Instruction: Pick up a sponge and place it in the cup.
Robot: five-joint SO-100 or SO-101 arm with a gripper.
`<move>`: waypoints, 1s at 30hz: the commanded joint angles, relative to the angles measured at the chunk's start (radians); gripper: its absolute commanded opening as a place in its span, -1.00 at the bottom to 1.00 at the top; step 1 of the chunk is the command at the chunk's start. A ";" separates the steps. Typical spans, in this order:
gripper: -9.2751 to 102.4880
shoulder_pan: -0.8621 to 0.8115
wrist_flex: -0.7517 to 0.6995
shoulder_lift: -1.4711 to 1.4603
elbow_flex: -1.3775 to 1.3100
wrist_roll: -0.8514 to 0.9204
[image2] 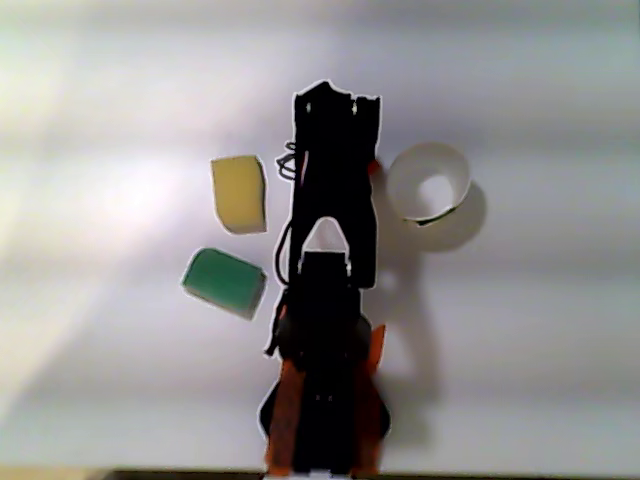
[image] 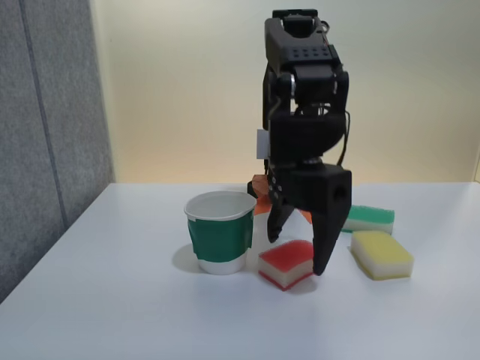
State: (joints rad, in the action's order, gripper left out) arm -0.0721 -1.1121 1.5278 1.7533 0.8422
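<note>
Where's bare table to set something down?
Free: the table left of the cup and along the front edge in the fixed view. Crowded: cup, red sponge, hand, yellow sponge and green sponge cluster mid-table.

A white table (image: 112, 300) stands against a pale yellow wall (image: 187, 90), with a grey fabric partition (image: 45, 120) at left

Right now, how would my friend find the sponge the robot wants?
In the fixed view, find the white table, then the black arm's claw pointing down near its middle. The sponge sits between the open fingers, just right of the green-banded cup. It has a red top over cream foam; the sponges further right are green-topped and yellow-topped.
</note>
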 commanded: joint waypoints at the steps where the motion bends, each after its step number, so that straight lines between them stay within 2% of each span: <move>1: -0.16 -0.008 0.037 0.005 0.014 -0.003; 6: -0.34 0.002 0.103 -0.034 0.066 -0.020; 13: -0.83 -0.006 0.094 -0.023 0.132 -0.046; 21: -0.83 0.002 -0.097 0.084 0.080 -0.172; 30: -0.83 0.023 -0.379 0.218 -0.241 -0.278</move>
State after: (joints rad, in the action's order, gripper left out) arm -0.0353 -1.4266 1.6628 1.6199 0.5768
